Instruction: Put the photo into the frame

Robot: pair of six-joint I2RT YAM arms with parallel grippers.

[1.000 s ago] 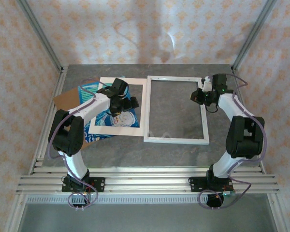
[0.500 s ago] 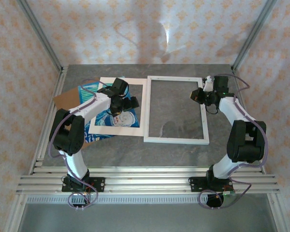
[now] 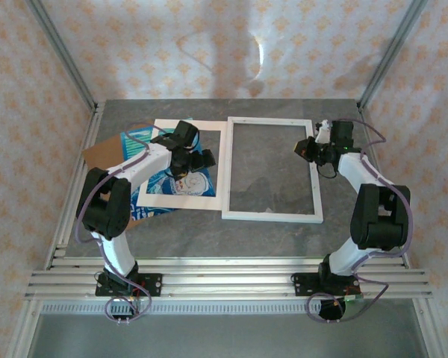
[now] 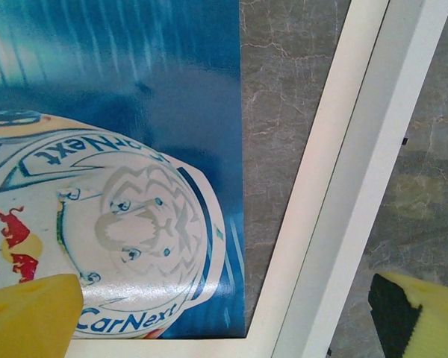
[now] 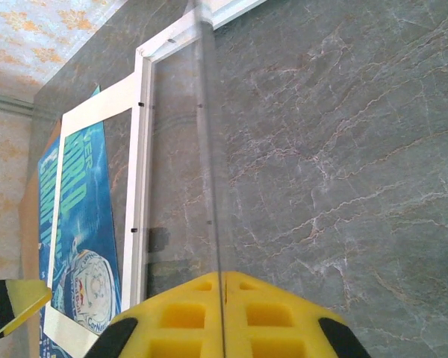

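We have tipped the pane (image 5: pixel 183 149) a little further off the frame (image 3: pixel 272 216), right pincer (image 5: pixel 222 298) shut on its edge; left pincer (image 3: pixel 188 158) gapes empty over the photo (image 4: pixel 134 112), centre-left under the mat (image 3: pixel 209 130).

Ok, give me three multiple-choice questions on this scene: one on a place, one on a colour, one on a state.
1. Where is the photo? A) left of the frame, under the mat B) inside the frame C) right of the frame
2. The frame's border is: A) black B) white C) brown
3. The left end effector is: A) open B) shut on the photo C) shut on the mat
A: blue shows through the mat's window. B: its rails are white. A: its yellow pads stand wide apart above the photo.
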